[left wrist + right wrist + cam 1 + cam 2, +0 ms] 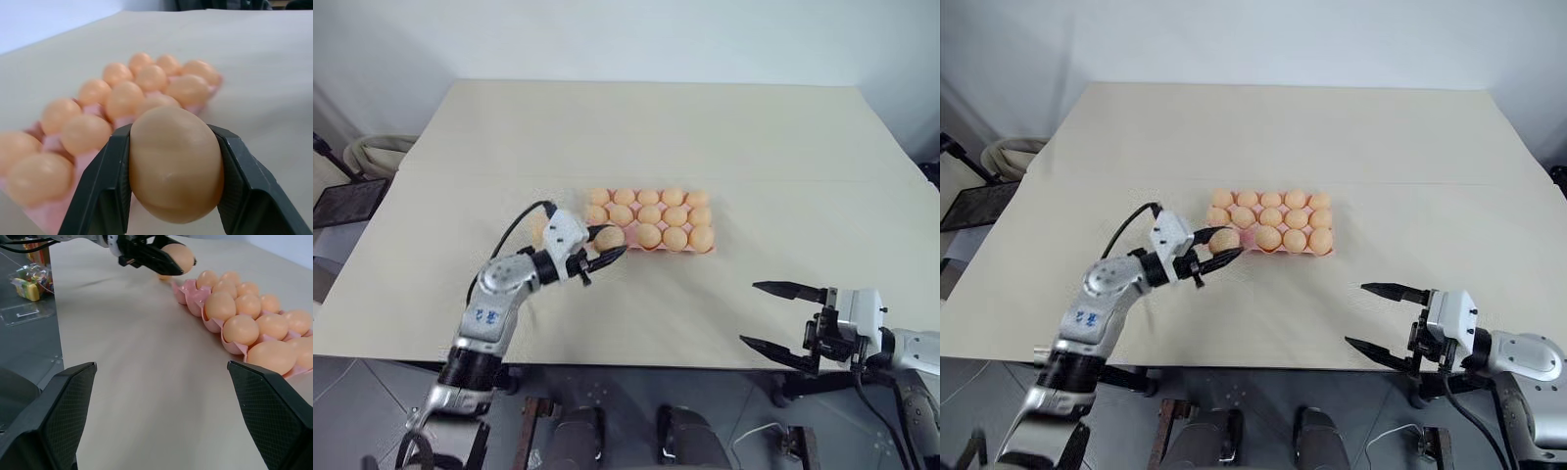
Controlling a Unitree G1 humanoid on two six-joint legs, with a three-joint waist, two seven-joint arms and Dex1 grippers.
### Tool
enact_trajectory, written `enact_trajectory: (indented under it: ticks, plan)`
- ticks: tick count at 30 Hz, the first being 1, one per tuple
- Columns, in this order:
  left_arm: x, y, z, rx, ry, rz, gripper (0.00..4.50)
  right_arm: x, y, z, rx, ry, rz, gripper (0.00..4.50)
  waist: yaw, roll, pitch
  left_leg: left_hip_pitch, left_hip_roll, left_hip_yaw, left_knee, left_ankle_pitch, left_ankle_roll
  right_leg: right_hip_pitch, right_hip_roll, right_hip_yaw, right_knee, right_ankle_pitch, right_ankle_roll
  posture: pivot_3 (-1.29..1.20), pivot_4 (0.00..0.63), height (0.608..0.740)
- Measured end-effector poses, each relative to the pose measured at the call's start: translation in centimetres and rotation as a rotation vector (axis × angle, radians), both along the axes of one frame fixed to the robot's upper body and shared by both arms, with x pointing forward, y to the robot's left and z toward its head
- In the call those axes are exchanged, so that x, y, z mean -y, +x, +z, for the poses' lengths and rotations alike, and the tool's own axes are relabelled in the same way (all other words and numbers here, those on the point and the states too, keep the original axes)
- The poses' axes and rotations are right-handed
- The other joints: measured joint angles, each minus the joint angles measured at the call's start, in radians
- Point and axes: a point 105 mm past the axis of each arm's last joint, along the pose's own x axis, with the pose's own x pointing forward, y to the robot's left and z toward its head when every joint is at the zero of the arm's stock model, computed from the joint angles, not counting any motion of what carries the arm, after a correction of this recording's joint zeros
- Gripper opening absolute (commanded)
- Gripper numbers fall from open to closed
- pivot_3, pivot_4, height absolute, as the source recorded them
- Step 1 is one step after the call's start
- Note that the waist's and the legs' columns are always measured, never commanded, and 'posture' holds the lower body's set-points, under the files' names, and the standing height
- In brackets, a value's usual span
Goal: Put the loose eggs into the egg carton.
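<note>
The left end effector [607, 248] gripped a loose egg [610, 238] just above the egg carton [650, 223] at its near-left corner; the right end effector [773, 315] stood open, idle. Lowering off-centre could knock seated eggs or drop this one onto the counter [783, 147]

Cannot tell whether the corner cup of the egg carton [651, 223] nearest the left gripper [607, 247] is empty, hidden behind the held egg [176, 164]. Cut off at the wrist view's edge beside that egg: the carton's near end, blurred. Another loose egg [165, 277] behind the same gripper, mostly hidden.
</note>
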Motion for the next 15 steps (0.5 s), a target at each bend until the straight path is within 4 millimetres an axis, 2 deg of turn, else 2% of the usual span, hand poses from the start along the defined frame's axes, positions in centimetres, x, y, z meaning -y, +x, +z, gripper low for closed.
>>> enact_trajectory:
  ticks: [4, 7, 8, 9, 15]
  plan:
    - [1.1, 2.0, -0.8, -0.016, 0.018, 0.013, 1.84, -0.3, -0.1, 0.1, 0.014, 0.009, -0.02, 4.5, 0.001, 0.0, 0.0, 0.0, 0.0, 0.001, 0.0, 0.0, 0.001, 0.0, 0.0, 0.0, 0.0, 0.001, 0.002, 0.0, 0.15, 0.74]
    - [1.9, 2.8, -0.8, -0.018, 0.0, 0.008, 1.84, -0.6, -0.4, 0.2, 0.021, 0.015, -0.031, 4.5, -0.001, -0.001, 0.0, 0.0, 0.0, 0.002, 0.0, 0.0, 0.001, -0.001, 0.0, 0.0, 0.0, 0.002, 0.003, 0.0, 0.15, 0.74]
    - [2.0, 2.9, -0.7, -0.011, -0.003, 0.008, 2.51, -0.7, -0.4, 0.2, 0.024, 0.017, -0.034, 4.5, -0.002, -0.001, 0.001, 0.0, 0.0, 0.002, 0.0, 0.0, 0.001, -0.001, 0.0, 0.001, 0.0, 0.002, 0.003, 0.0, 0.15, 0.74]
    - [2.0, 3.0, -0.6, -0.009, -0.007, 0.008, 2.68, -0.8, -0.5, 0.3, 0.029, 0.019, -0.036, 4.5, -0.002, -0.001, 0.001, 0.0, 0.0, 0.003, 0.0, 0.0, 0.001, -0.001, 0.0, 0.001, 0.0, 0.002, 0.003, 0.0, 0.15, 0.74]
    - [1.2, 2.6, -0.3, 0.025, 0.002, 0.009, 4.48, -1.1, -0.6, 0.6, 0.049, 0.029, -0.048, 4.5, -0.004, -0.001, 0.001, 0.0, 0.0, 0.004, 0.001, 0.0, 0.001, -0.001, 0.001, 0.003, 0.001, 0.002, 0.004, 0.0, 0.15, 0.74]
